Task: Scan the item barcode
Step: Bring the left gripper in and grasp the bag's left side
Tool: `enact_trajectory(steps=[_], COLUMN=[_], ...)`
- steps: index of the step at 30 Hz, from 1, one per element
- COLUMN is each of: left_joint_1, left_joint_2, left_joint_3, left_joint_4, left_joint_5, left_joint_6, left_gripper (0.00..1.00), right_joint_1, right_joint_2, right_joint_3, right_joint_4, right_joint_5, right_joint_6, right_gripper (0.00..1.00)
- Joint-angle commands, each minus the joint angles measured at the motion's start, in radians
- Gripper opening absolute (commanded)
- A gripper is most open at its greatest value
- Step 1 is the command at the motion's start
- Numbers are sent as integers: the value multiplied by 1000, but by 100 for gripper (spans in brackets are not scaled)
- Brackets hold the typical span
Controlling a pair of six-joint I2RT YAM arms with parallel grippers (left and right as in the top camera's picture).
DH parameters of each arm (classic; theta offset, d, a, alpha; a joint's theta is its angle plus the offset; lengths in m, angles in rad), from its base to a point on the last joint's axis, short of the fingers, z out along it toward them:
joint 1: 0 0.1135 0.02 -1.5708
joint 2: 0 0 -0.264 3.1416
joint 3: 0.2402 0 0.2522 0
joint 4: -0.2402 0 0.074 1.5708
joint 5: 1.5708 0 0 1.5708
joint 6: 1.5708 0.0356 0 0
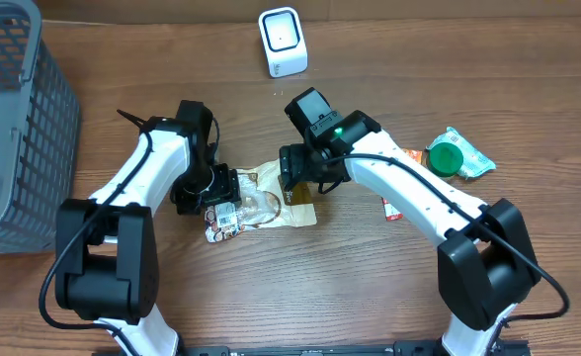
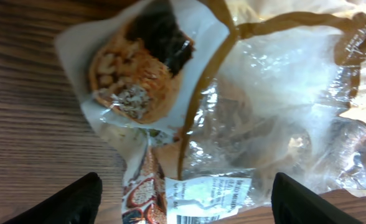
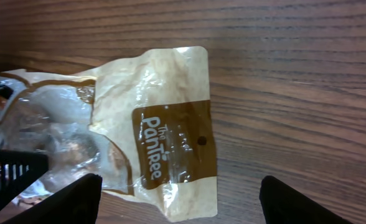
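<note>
My left pincer (image 2: 183, 190) and right pincer (image 3: 180, 190) hung spread over the snack bag (image 1: 266, 203) at mid worktop (image 1: 370, 287). Grasping came next, I judged, then showing its label (image 2: 211, 190) to the far-edge scanner (image 1: 282, 40).

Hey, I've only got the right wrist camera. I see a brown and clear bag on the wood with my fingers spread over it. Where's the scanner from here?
Observer: The white scanner stands well ahead of the bag, not touching it.
Operator: Any barcode showing on the bag?
Observer: A white printed label with what look like barcode bars faces up at the bag's other end, between the left gripper's open fingers.
Operator: Anything else lying around?
Observer: A green-capped packet lies off to the right of the right gripper, apart from the bag.
</note>
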Motion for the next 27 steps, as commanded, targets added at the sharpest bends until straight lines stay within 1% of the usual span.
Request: enact_trajectory(steps=[1,3,4,5,6,22,27], left_joint_1=[-14,-16,-16,-16,-16,-21,-22], left_joint_2=[-16,-16,-16,-16,-16,42,42], left_joint_3=[-12,-12,-12,-12,-12,-24,-24], left_joint_4=[7,6,6,2,1,22,36], left_joint_5=[14,7,2,-14,-24,-39,-50], left_joint_6=[7,7,7,6,7,4,8], left_gripper=[80,80,78,72,70,71,68], right_joint_1=[-6,-6,-6,-6,-6,-6,-6], right_joint_2=[37,50,57,68,73,132,186], right_joint_3=[-6,-6,-6,-6,-6,-6,-6], right_joint_4=[2,8,12,21,24,46,58], right_joint_5=[-29,-68,-82,-83,-84,-143,-240], right_joint_6=[-12,-13,-13,-13,-13,-12,-13], right_gripper=[84,84,84,84,84,94,95])
